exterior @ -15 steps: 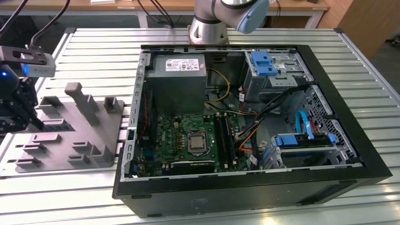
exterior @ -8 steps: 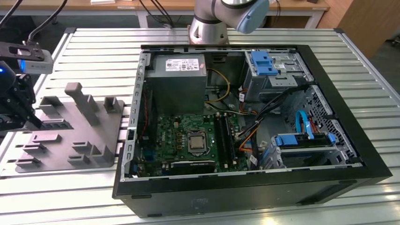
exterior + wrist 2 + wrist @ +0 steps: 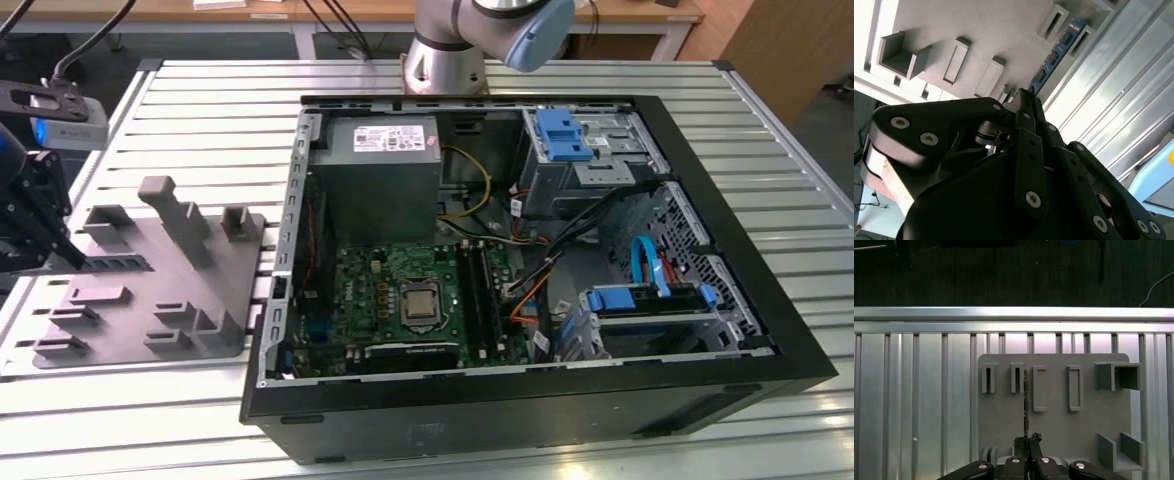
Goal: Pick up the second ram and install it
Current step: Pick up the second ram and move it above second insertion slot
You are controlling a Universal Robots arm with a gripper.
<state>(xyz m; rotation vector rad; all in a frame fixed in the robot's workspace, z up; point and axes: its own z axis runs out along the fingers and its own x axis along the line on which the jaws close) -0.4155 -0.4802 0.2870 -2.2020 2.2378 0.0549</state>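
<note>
Held on edge in the air above the grey fixture atop the slatted surface, the second ram stretches straight away from the hand, which is clamped tight on its near end.

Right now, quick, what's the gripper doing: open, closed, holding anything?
Gripper: closed on one end of the second ram, which is held on edge in the air above the grey fixture.

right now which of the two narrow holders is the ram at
Neither: the ram is held on edge in the air above the fixture.
</note>
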